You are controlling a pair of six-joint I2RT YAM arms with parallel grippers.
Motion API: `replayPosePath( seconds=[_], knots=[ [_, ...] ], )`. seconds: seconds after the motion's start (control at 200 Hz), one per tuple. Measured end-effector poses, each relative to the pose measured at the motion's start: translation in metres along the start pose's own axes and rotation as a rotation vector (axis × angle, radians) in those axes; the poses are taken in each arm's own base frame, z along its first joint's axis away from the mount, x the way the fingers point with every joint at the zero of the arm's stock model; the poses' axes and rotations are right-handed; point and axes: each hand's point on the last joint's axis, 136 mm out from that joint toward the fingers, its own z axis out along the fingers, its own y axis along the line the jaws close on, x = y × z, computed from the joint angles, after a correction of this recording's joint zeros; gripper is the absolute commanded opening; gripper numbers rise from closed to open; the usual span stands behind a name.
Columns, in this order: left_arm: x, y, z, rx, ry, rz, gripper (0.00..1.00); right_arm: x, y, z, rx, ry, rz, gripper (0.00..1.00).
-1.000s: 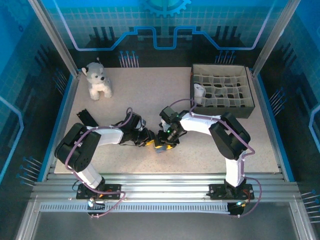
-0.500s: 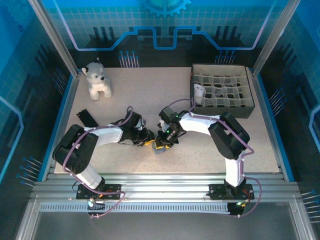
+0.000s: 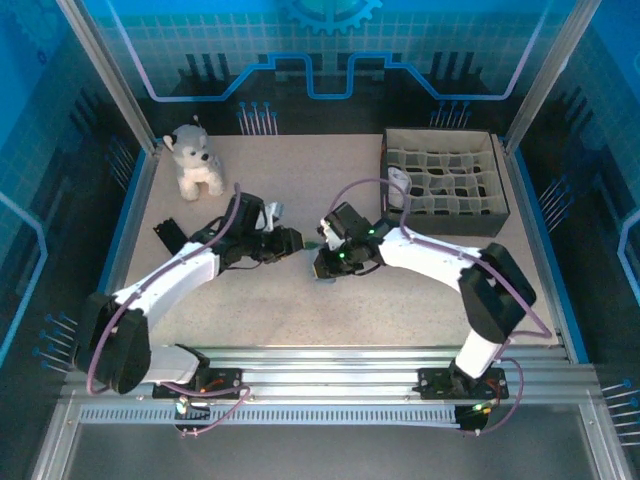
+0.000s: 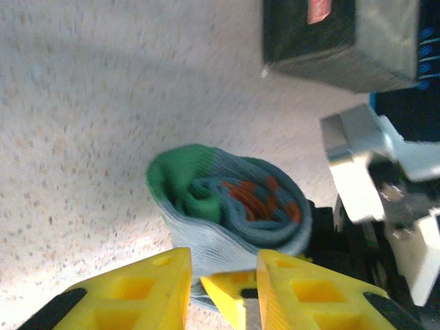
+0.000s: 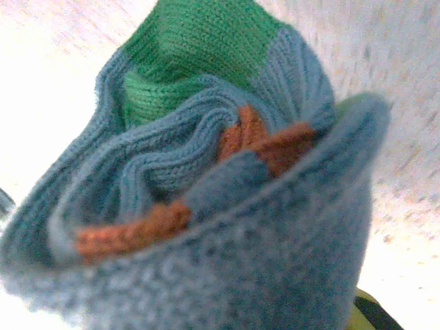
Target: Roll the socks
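1. Top view, counts: two arms, one plush dog (image 3: 195, 162) far-left, and one organizer box (image 3: 450, 225) far-right. One white bundle (image 3: 400, 181) sat in a left-column cell of the box; couldn't tell whether it was a sock. One black object (image 3: 170, 235) lay beside the left arm.
2. Top view, task item: one sock roll (image 3: 313, 247) showed as a green speck mid-table (image 3: 300, 310), between the left gripper (image 3: 290, 243) and the right gripper (image 3: 325, 265). It was too small to read its axis here.
3. Top view, grippers: the tips faced each other across the roll, close together. Jaw state was unreadable from this height.
4. Left wrist: one sock roll (image 4: 230, 206), with a green patch on the left, grey-blue wraps and orange bits in the spiral.
   - The spiral end faced up toward the camera. The long axis ran from that end down toward the left gripper's yellow fingers (image 4: 137, 292), tilted.
   - The fingers stood apart with the roll's lower end in the gap; contact couldn't be told.
   - The right gripper's black-and-white body sat against the roll's right side.
5. Right wrist: one sock roll (image 5: 206, 192), very close, with its near edge blurred.
   - The spiral end faced the camera, green at top and orange strands through the middle. The axis ran roughly along the line of sight.
   - A yellow finger edge (image 5: 371, 313) showed under the roll at lower right. The right gripper looked clamped on the roll.
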Motion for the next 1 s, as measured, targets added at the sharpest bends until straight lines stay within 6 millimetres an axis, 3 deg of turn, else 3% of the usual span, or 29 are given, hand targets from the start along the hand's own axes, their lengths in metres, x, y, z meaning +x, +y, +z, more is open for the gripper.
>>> replayPosePath(
  seconds=[0.185, 0.32, 0.475, 0.64, 0.765, 1.001],
  knots=[
    [-0.022, -0.016, -0.022, 0.031, -0.077, 0.058, 0.33, -0.041, 0.008, -0.054, -0.029, -0.221, -0.141, 0.00],
    [-0.026, -0.015, -0.017, 0.026, -0.065, 0.067, 0.33, -0.068, -0.018, -0.094, -0.024, -0.384, -0.167, 0.00],
    [-0.030, -0.008, 0.005, 0.015, -0.016, 0.042, 0.33, -0.085, -0.053, -0.137, 0.011, -0.569, -0.213, 0.00],
    [-0.046, -0.011, 0.030, 0.014, 0.022, 0.032, 0.33, -0.090, -0.063, -0.170, 0.064, -0.733, -0.344, 0.00],
    [-0.067, -0.036, 0.052, 0.042, 0.031, 0.065, 0.33, -0.098, -0.083, -0.185, 0.146, -0.827, -0.389, 0.00],
    [-0.091, -0.093, 0.108, 0.101, 0.064, 0.157, 0.36, -0.123, -0.156, -0.215, 0.327, -0.944, -0.312, 0.00]
  ],
)
